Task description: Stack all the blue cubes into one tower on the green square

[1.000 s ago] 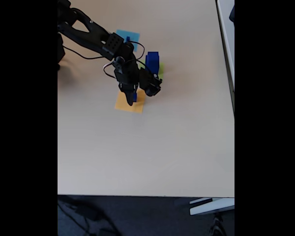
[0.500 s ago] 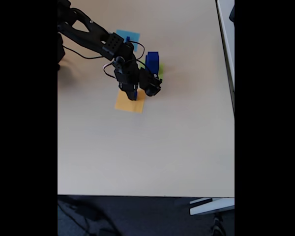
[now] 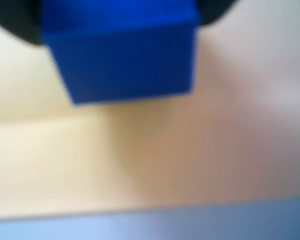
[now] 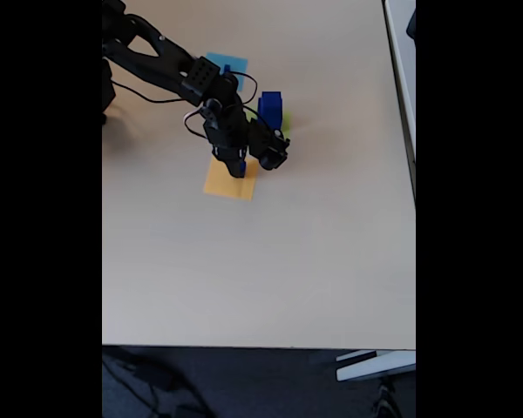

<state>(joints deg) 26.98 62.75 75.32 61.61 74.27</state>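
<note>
My gripper (image 4: 237, 167) hangs over the orange-yellow square (image 4: 227, 185), shut on a blue cube (image 4: 241, 165). The wrist view shows that cube (image 3: 120, 50) close and blurred at the top, with dark finger parts at both upper corners and yellow paper below it. Another, larger blue cube (image 4: 270, 108) stands on the green square (image 4: 285, 123), just up and right of the gripper in the fixed view. I cannot tell whether a cube sits on the light-blue square.
A light-blue paper square (image 4: 227, 63) lies behind the arm (image 4: 170, 70), which reaches in from the upper left. The beige table (image 4: 288, 261) stretches wide toward the front edge. A loose black cable (image 4: 192, 122) loops beside the wrist.
The gripper has closed on the blue cube and drifted a little toward the green square. The cube on the green square has not moved.
</note>
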